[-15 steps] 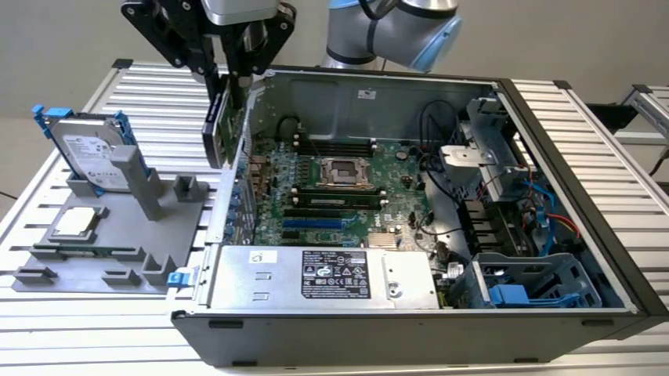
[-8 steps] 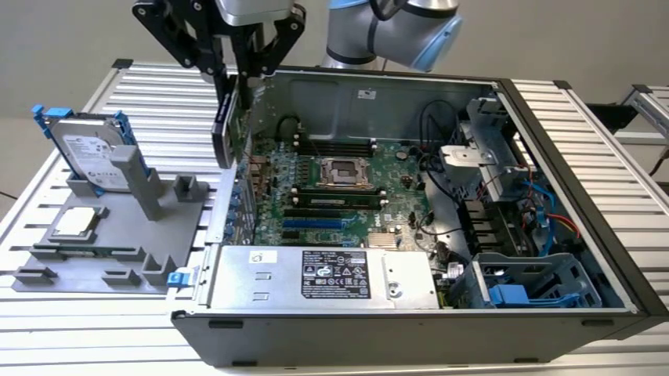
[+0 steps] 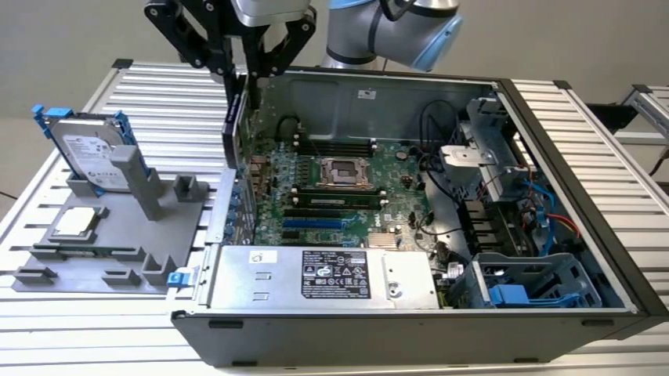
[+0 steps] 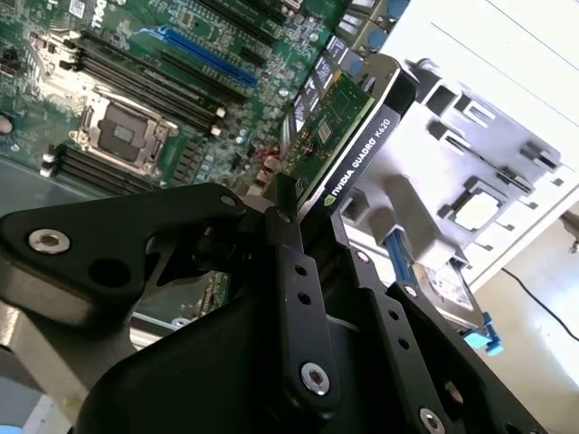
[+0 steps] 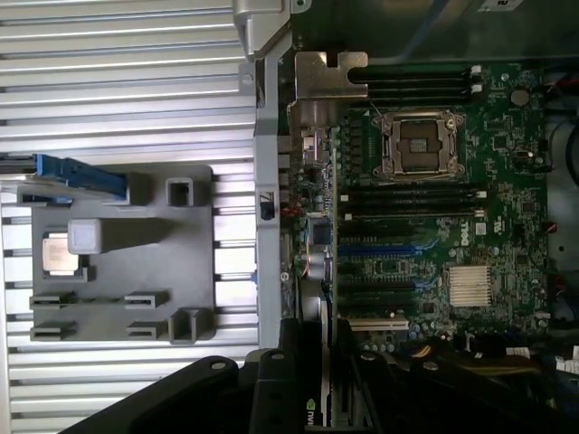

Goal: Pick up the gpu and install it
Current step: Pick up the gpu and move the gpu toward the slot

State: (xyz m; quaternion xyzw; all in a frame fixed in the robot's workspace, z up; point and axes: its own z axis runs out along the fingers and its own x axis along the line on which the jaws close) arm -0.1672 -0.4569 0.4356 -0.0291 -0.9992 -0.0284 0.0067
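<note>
The gpu hangs on edge, upright, over the open computer case at its wall on the exterior view's left, above the motherboard. My gripper is shut on the card's upper edge. In the second wrist view the gpu shows its green board face and black shroud edge between my black fingers. In the first wrist view the gpu is seen edge-on, its silver end bracket toward the picture's top, beside the memory slots.
A grey fixture on the exterior view's left holds a hard drive in a blue frame and a CPU chip. Inside the case are the CPU socket, a power supply, cables and drive cages.
</note>
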